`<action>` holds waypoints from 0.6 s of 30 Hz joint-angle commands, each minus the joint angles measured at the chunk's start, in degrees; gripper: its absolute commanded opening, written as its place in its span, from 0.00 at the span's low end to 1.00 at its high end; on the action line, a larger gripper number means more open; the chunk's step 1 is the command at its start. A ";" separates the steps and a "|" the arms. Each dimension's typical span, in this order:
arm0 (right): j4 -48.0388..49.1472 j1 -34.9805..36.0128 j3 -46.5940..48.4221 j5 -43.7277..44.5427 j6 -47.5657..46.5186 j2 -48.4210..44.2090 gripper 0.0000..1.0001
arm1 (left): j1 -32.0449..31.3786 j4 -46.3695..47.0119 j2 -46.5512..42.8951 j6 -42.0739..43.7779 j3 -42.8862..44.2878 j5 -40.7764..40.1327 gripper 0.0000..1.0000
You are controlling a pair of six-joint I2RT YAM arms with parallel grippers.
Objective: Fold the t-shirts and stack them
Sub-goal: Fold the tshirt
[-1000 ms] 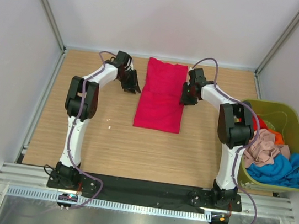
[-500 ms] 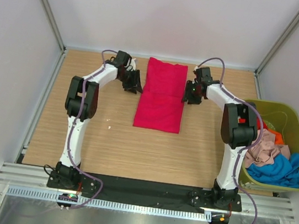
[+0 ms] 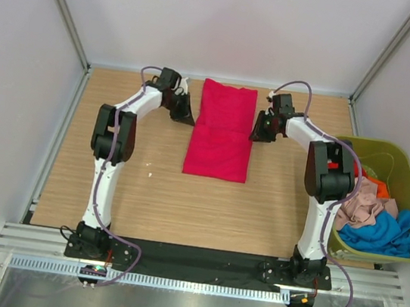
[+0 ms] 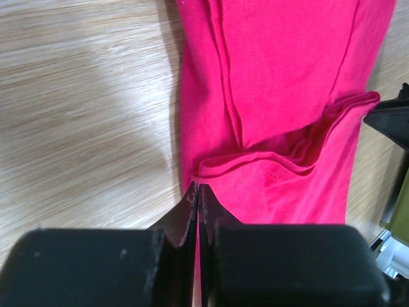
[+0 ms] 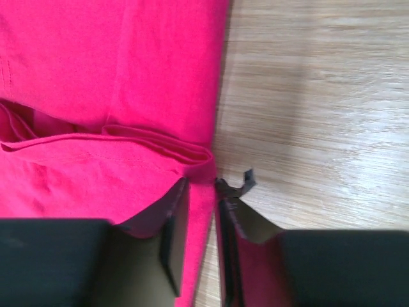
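- Overhead and left wrist views: green tub [image 3: 378,144] at the worktop's [image 3: 145,198] 3 o'clock.
- Wrist views: left gripper [image 4: 195,189] pressed together at crimson t-shirt [image 4: 275,83] edge; right gripper [image 5: 201,184] parted astride it.

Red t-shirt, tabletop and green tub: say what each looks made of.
Red t-shirt: soft matte knit cloth, by its folds and stitched hems. Tabletop: pale wood-grain, likely laminate, faint sheen. Green tub: smooth, probably plastic, with a moulded rim.

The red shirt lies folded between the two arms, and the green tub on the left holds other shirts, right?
No: the top view shows the green tub on the right, holding the other shirts; the red shirt lies folded between left arm and right arm.
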 commanded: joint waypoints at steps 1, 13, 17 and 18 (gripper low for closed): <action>2.72 -1.33 -0.19 -1.38 0.70 -0.08 0.27 | 0.07 0.06 0.38 -1.27 1.52 -1.29 0.00; -0.43 -2.30 -0.72 -1.37 4.64 -5.42 0.48 | 2.18 -2.22 -7.44 -7.95 -5.94 -10.88 0.12; -1.32 -1.86 -8.17 -5.85 8.25 -11.32 0.53 | 2.00 -3.29 -14.99 -8.92 -14.01 -11.59 0.29; -1.23 -1.51 -10.19 -6.64 8.60 -12.81 0.54 | 2.00 -3.20 -16.75 -9.18 -16.73 -12.37 0.29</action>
